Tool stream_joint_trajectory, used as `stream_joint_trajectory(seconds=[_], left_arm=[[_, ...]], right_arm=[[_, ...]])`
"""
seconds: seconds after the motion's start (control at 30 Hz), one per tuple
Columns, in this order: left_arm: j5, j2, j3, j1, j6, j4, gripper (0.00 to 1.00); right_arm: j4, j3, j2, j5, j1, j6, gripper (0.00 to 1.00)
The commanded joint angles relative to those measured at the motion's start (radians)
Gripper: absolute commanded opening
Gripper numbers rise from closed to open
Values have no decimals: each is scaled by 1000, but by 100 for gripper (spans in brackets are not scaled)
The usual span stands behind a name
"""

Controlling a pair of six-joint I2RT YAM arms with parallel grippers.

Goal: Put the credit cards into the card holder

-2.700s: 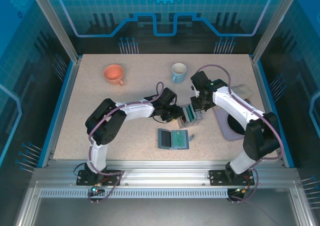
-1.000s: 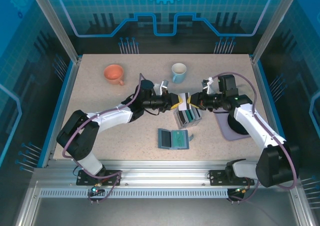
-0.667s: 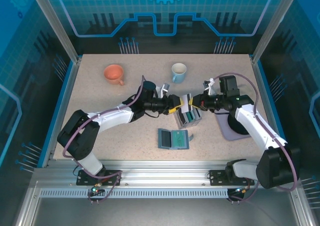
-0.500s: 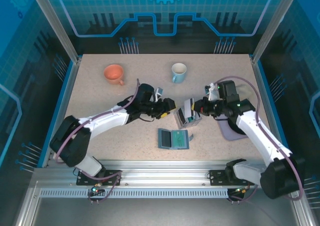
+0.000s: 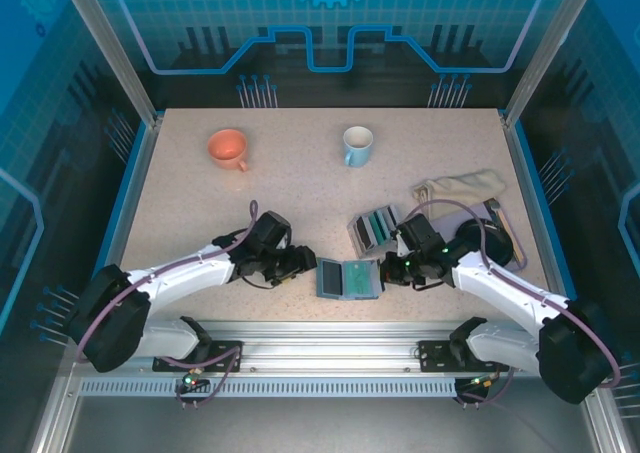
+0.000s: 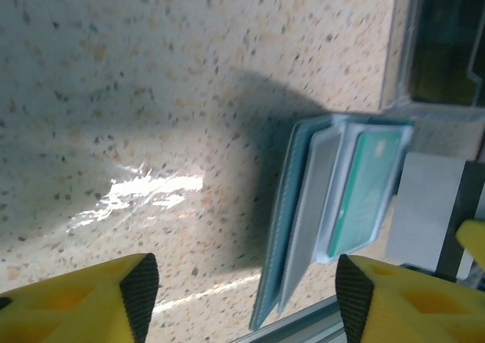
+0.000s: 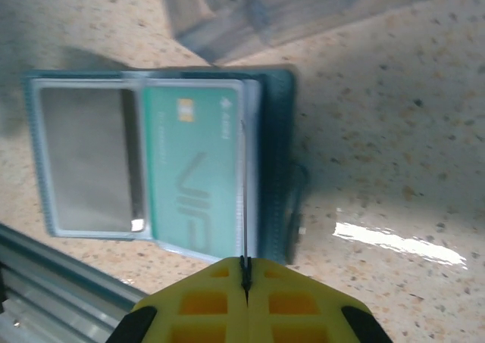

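The teal card holder (image 5: 345,279) lies open near the table's front edge, with a teal-green card (image 7: 193,178) in its right pocket. My right gripper (image 5: 391,268) is just right of it, shut on a thin pale credit card (image 7: 244,207). That card is seen edge-on and stands over the holder's right half (image 7: 274,154). My left gripper (image 5: 303,264) hovers open just left of the holder (image 6: 303,207), nothing between its fingertips (image 6: 140,286). More credit cards stand in the grey slotted rack (image 5: 374,229) behind the holder.
An orange cup (image 5: 228,148) and a light blue mug (image 5: 357,145) stand at the back. A beige cloth (image 5: 462,186) lies at the right. The metal front rail (image 5: 330,333) runs close below the holder.
The left gripper opened wider and moved away from the card that the right gripper held above the rack. Both arms then came forward to either side of the holder, the right one keeping the card.
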Motion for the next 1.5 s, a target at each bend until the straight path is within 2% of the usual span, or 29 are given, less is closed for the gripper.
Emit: stream_joint_trajectory(seconds=[0.0,0.3,0.43,0.7,0.87,1.1,1.47], left_arm=[[11,18,-6,-30,-14,17,63],[29,70,5,-55,-14,77,57],[35,97,6,-58,-14,93,51],[38,176,26,-76,-6,111,27],[29,227,39,-93,-4,108,19],[12,240,47,-108,-17,114,14],[4,226,48,-109,-21,119,13]], right_arm=[[35,-19,-6,40,13,23,3],[64,-14,34,16,13,17,3],[77,-23,56,13,13,14,3],[96,-55,110,36,15,14,3],[124,-60,86,-2,16,30,3],[97,10,6,-41,15,37,4],[69,61,-17,-47,31,43,5]])
